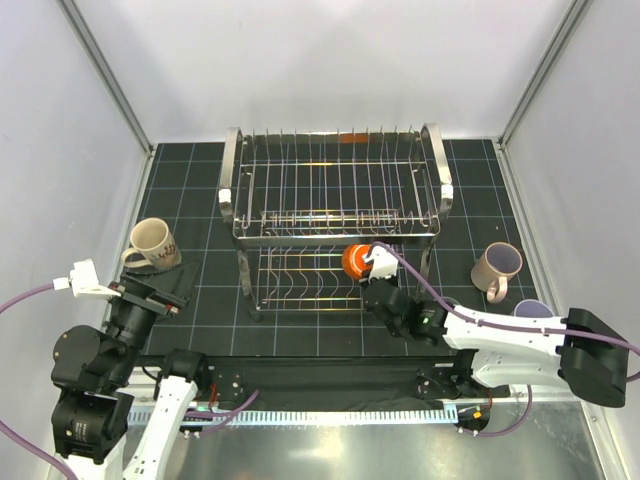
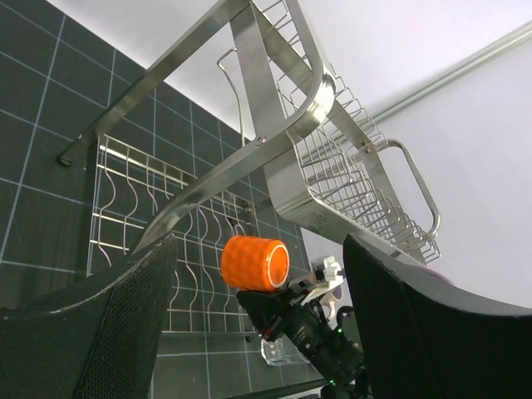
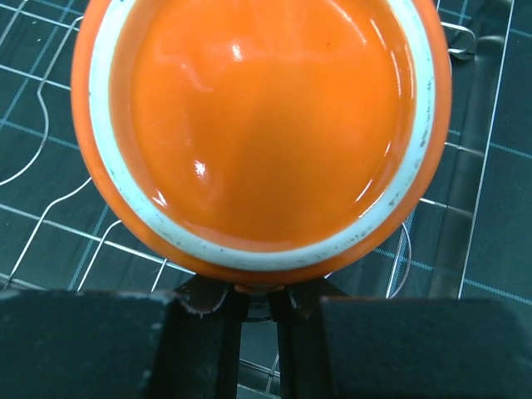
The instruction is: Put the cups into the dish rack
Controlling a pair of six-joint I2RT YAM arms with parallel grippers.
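Observation:
My right gripper (image 1: 371,273) is shut on the small orange cup (image 1: 356,261), pinching its wall with the cup on its side. The cup hangs at the front of the chrome dish rack (image 1: 335,180), over the lower tier's wires. In the right wrist view the orange cup (image 3: 258,125) fills the frame above my gripper (image 3: 258,301). My left gripper (image 1: 160,292) stands open and empty at the left, just in front of the cream mug (image 1: 152,243). From the left wrist the orange cup (image 2: 253,263) shows far off between my open fingers (image 2: 133,332), over the rack's lower tier.
A beige-pink mug (image 1: 497,267) stands to the right of the rack, with a lavender tumbler (image 1: 533,308) just in front of it. A clear glass tumbler (image 2: 283,351) sits on the mat under the right arm. Grey walls close in both sides.

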